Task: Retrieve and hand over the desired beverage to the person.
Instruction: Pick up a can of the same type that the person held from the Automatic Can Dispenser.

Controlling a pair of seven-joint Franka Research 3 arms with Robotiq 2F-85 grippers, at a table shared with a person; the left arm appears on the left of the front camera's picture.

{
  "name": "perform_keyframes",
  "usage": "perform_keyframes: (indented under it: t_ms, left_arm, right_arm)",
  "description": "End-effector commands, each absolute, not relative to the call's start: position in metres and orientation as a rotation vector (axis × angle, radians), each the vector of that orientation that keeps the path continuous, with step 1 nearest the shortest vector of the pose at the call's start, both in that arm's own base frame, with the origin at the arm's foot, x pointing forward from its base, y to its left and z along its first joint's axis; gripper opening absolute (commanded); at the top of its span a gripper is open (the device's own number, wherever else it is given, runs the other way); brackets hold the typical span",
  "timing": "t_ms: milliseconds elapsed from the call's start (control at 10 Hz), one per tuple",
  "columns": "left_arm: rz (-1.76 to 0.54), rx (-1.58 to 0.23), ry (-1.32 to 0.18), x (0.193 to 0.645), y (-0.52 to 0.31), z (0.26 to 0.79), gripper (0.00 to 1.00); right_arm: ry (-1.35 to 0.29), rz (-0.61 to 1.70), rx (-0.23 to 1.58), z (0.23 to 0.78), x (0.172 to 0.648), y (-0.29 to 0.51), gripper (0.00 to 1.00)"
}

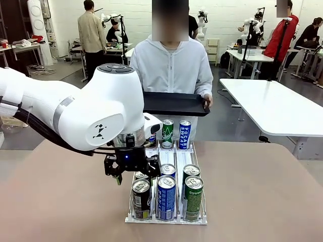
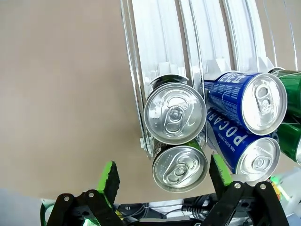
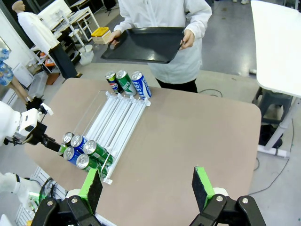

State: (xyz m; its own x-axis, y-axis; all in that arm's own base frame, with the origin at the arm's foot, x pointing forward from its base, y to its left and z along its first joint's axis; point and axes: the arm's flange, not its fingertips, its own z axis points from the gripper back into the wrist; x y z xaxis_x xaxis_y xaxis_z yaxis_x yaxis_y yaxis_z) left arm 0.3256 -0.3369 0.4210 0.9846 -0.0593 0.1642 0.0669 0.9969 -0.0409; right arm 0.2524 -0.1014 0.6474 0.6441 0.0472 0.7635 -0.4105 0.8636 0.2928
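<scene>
A white three-lane rack (image 1: 177,154) on the brown table holds drink cans. At its near end stand a dark can (image 1: 141,199), a blue can (image 1: 166,197) and a green can (image 1: 193,197), with more cans behind them. At the far end are a green can (image 1: 167,133) and a blue Pocari Sweat can (image 1: 184,134). My left gripper (image 1: 132,174) hangs open over the left lane. In the left wrist view its green pads (image 2: 109,176) straddle the front can's silver top (image 2: 180,168). The person (image 1: 171,68) in white holds a black tray (image 1: 174,104). My right gripper (image 3: 146,188) is open, high above the table.
A white table (image 1: 275,106) stands off to the right behind the brown table (image 1: 257,191). Other people and benches are far back. In the right wrist view the rack (image 3: 120,117) runs toward the person, with bare tabletop (image 3: 197,136) to its right.
</scene>
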Motion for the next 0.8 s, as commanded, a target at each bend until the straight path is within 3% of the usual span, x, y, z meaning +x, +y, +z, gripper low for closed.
perform_keyframes:
  t_ms: [0, 700]
  left_arm:
    - [-0.034, -0.034, -0.165, 0.332, -0.344, 0.413, 1.0]
    - [-0.081, -0.056, -0.166, 0.337, -0.346, 0.398, 1.0]
  right_arm:
    - [-0.835, 0.277, 0.486, 0.646, 0.254, -0.101, 1.0]
    - [-0.835, 0.277, 0.486, 0.646, 0.254, -0.101, 1.0]
